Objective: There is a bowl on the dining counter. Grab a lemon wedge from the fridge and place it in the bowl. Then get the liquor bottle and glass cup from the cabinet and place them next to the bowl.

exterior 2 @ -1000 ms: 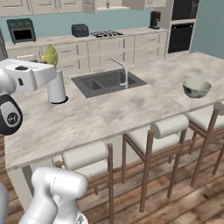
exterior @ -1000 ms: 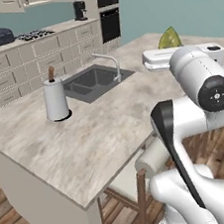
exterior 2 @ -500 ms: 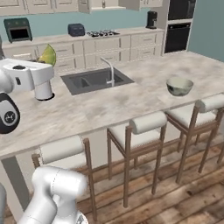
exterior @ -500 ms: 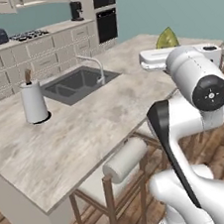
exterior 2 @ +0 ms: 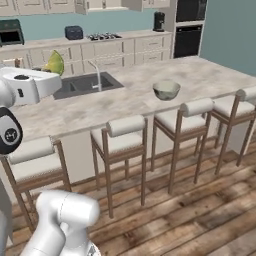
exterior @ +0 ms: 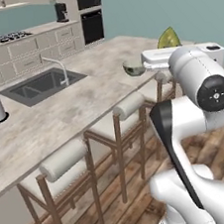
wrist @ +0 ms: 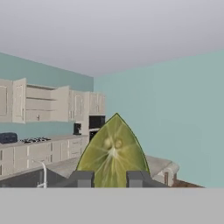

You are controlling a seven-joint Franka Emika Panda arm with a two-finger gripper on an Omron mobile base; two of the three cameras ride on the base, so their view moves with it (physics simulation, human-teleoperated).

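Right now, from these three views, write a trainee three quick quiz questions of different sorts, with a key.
1. True or false: the gripper holds the lemon wedge.
2. The bowl on the dining counter looks: A) filled with fruit B) empty C) tipped over.
3. Fill in: on the dining counter, the bowl sits to the ___ of the sink in the right base view.

Key: 1 true; 2 B; 3 right.

Teal walls (wrist: 175,109) rise over a wood plank floor (exterior 2: 200,220). Wooden bar stools (exterior 2: 122,145) with pale cushions line the near side. Far back, cream drawer units (exterior 2: 110,52) and a black wall oven (exterior 2: 187,27).
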